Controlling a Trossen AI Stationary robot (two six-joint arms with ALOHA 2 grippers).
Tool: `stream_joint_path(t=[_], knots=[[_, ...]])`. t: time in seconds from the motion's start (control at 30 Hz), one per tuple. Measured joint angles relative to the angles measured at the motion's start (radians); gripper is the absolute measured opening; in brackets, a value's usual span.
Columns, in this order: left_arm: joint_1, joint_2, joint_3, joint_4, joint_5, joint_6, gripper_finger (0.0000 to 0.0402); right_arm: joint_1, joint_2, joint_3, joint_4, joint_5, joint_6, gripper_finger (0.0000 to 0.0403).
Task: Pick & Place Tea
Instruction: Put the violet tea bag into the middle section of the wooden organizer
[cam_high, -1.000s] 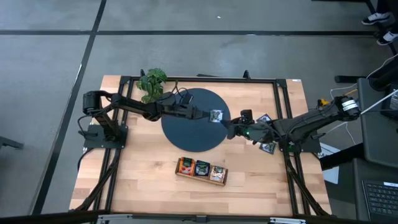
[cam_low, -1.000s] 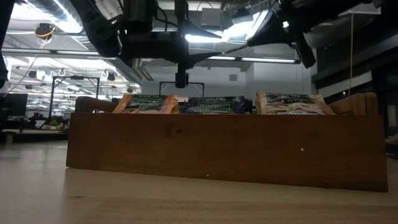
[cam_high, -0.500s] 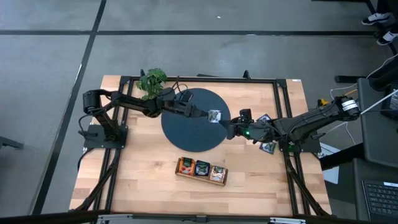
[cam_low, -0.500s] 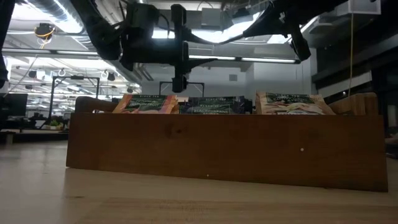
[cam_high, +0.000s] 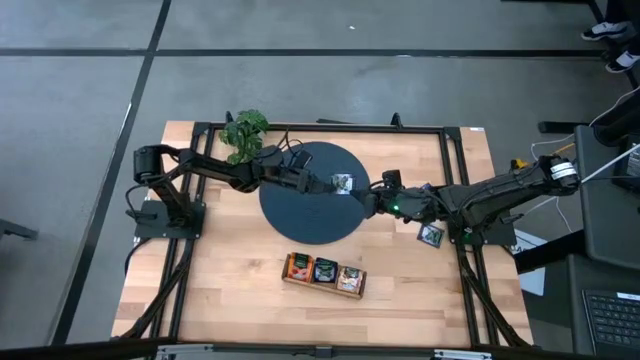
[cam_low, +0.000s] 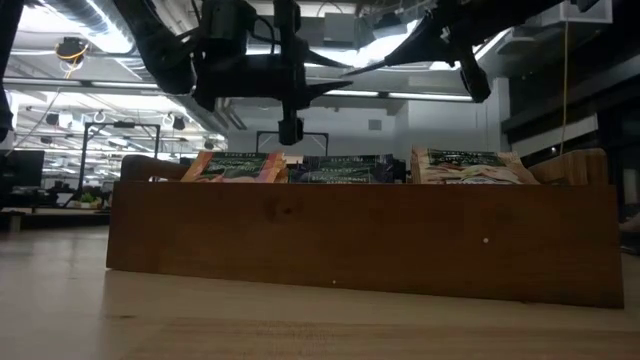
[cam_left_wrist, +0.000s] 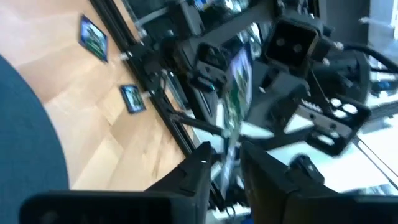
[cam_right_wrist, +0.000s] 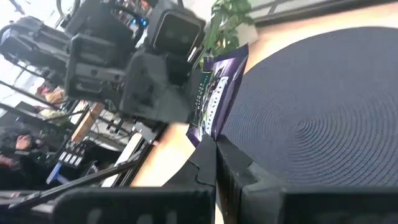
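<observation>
At centre frame I see a tea sachet (cam_high: 346, 183) above the round mat (cam_high: 300, 215), my left gripper (cam_high: 338, 184) closing on it and right gripper (cam_high: 366, 205) clamped on it; two sachets (cam_high: 431, 235) lie right.

— What do you see past the table?

— You're in an open hall: a grey floor (cam_high: 80, 110) crossed by dark lines, long ceiling lights (cam_low: 400, 96) glowing overhead.

— And off to your side?

— A desk with a keyboard (cam_high: 610, 318) sits beyond the wooden table's (cam_high: 230, 280) edge, and shelving (cam_low: 120, 135) stands far back.
</observation>
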Motion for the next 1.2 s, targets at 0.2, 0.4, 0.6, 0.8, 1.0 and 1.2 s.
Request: stream_joint_path(t=[0.2, 0.4, 0.6, 0.8, 1.0, 1.2], knots=[[-0.003, 0.000, 0.000, 0.001, -0.049, 0.000, 0.0032, -0.012, 0.000, 0.000, 0.006, -0.036, -0.010, 0.0000], [-0.003, 0.000, 0.000, 0.035, -0.048, 0.012, 0.0005, -0.012, 0.000, 0.000, 0.006, -0.028, -0.010, 0.0007], [-0.001, 0.000, 0.000, 0.050, 0.006, 0.040, 0.0003, -0.012, 0.000, 0.000, -0.051, -0.083, 0.069, 0.0052], [-0.024, 0.000, 0.000, 0.044, 0.083, 0.058, 0.0003, -0.012, 0.000, 0.000, -0.182, -0.295, 0.201, 0.0097], [-0.055, 0.000, 0.065, -0.172, 0.177, 0.149, 0.0002, 0.018, 0.000, 0.000, -0.260, -0.413, 0.330, 0.0110], [-0.109, 0.000, 0.257, -0.700, 0.238, 0.483, 0.0002, 0.085, 0.000, 0.000, -0.338, -0.415, 0.436, 0.0103]])
